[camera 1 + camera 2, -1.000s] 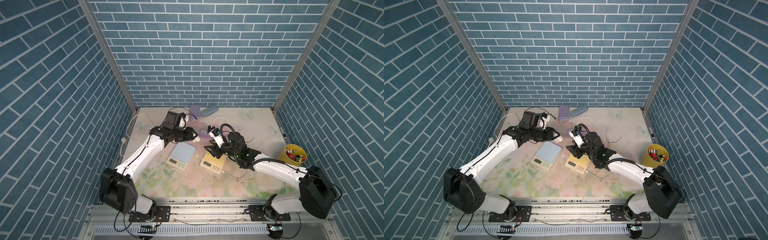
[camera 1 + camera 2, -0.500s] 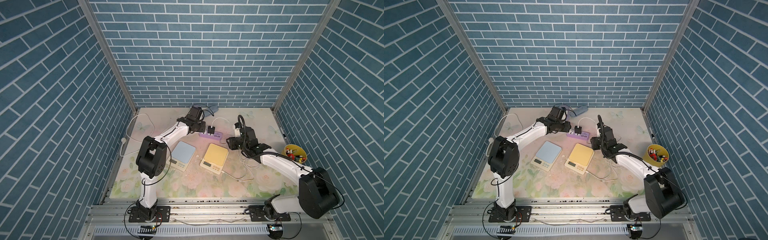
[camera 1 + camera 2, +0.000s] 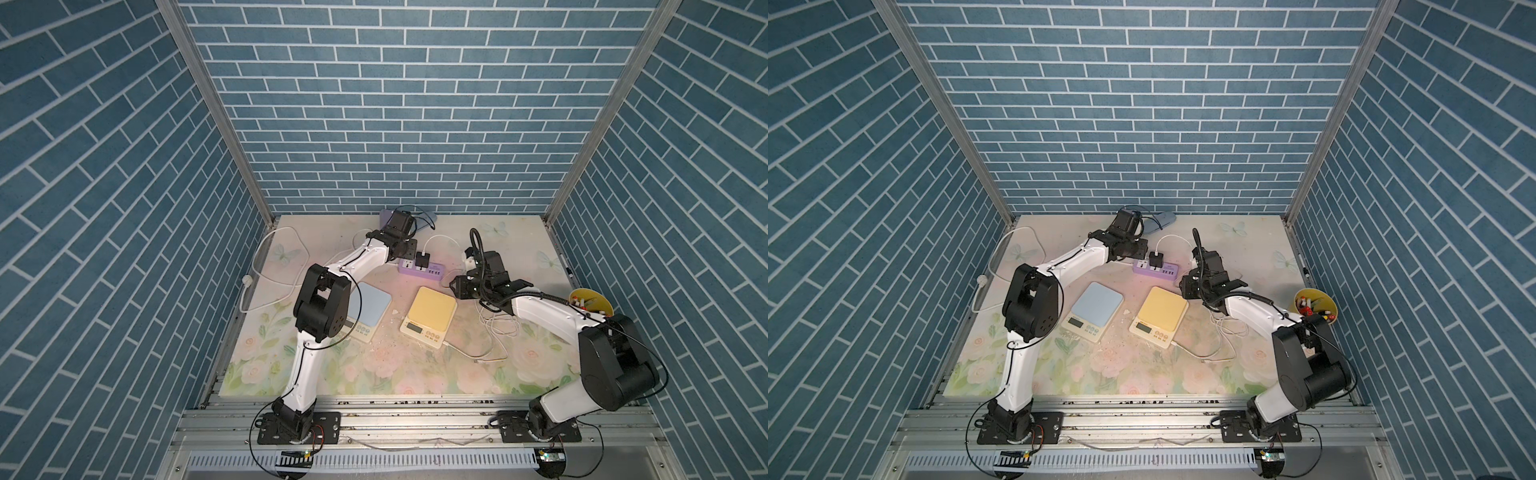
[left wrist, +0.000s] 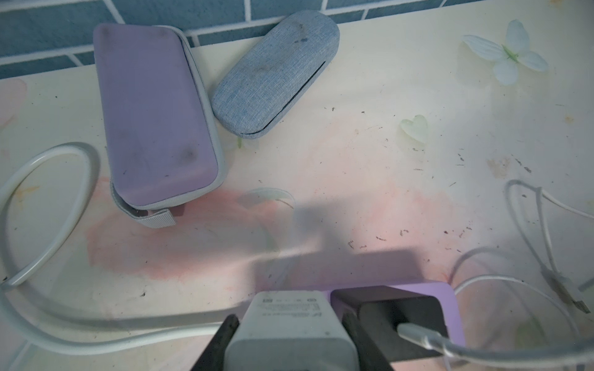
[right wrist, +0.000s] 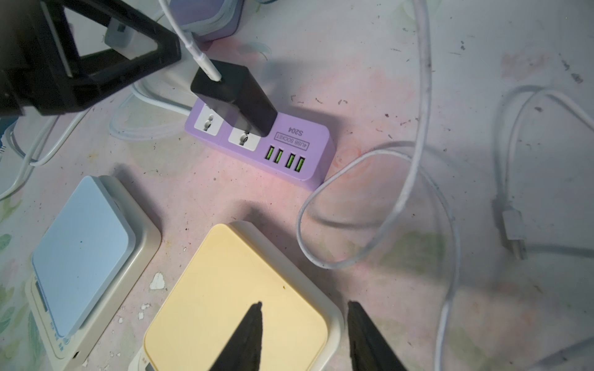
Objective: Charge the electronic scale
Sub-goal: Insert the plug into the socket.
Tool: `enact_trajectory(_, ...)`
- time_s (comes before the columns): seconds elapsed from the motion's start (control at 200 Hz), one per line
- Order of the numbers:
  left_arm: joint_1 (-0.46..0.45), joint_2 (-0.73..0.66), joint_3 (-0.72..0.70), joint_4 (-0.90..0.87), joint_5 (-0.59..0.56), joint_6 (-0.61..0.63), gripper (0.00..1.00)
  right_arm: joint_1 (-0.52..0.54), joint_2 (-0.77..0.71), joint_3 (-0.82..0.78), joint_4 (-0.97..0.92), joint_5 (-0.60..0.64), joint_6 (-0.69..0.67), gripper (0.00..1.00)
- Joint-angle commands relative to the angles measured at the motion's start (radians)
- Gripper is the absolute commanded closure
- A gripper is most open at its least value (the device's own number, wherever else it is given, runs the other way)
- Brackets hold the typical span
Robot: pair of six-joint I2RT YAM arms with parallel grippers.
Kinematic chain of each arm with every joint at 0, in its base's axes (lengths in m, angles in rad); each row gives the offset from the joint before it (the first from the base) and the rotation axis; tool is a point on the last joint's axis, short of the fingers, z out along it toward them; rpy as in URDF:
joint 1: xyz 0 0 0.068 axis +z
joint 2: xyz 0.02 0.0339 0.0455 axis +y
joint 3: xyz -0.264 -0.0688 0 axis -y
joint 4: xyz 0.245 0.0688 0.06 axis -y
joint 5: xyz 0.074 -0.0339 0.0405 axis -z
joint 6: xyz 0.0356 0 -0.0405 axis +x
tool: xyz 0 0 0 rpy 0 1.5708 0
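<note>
**White adapter at the strip, scale waiting**

We had the left gripper (image 4: 288,319) clamped on the white adapter (image 4: 289,334), right over the purple power strip (image 5: 289,144). We judged it was meant to seat beside the black adapter (image 5: 234,96). The right gripper (image 5: 304,305) hung with jaws apart and empty, the yellow scale (image 5: 225,289) directly beneath it, the loose USB plug (image 5: 514,231) off to its side. A second earlier both grippers had met close by the yellow scale.

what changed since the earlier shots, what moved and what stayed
The left arm swung toward the back; the left gripper has its jaws shut on the white charger beside the black charger in the purple power strip. The right arm drew back to its side; the right gripper hangs at the edge of the yellow scale, jaws open. The blue scale and yellow scale stayed put.
</note>
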Motion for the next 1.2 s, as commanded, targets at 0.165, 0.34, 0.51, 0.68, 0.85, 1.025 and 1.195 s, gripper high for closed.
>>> enact_trajectory(0.165, -0.04, 0.015, 0.004, -0.046, -0.058, -0.04, 0.96, -0.018, -0.059, 0.019, -0.086, -0.014, 0.008, 0.55)
enact_trajectory(0.34, -0.039, 0.043, 0.014, -0.05, -0.069, -0.06, 0.96, -0.021, -0.114, -0.047, -0.066, 0.005, 0.023, 0.55)
enact_trajectory(0.51, -0.038, 0.063, 0.013, -0.053, -0.093, -0.065, 0.96, -0.021, -0.145, -0.101, -0.054, 0.015, 0.05, 0.55)
enact_trajectory(0.68, -0.039, 0.064, -0.02, -0.004, -0.086, -0.062, 0.96, -0.021, -0.161, -0.123, -0.053, 0.012, 0.066, 0.55)
enact_trajectory(0.85, -0.066, 0.063, -0.079, 0.006, -0.126, -0.085, 0.97, -0.022, -0.178, -0.11, -0.087, 0.032, 0.067, 0.55)
enact_trajectory(1.025, -0.081, 0.049, -0.172, 0.025, -0.155, -0.131, 0.88, -0.023, -0.219, -0.096, -0.163, 0.114, 0.094, 0.52)
enact_trajectory(1.195, -0.079, -0.004, -0.163, 0.017, -0.162, -0.1, 0.54, -0.038, -0.282, -0.087, -0.291, 0.24, 0.168, 0.49)
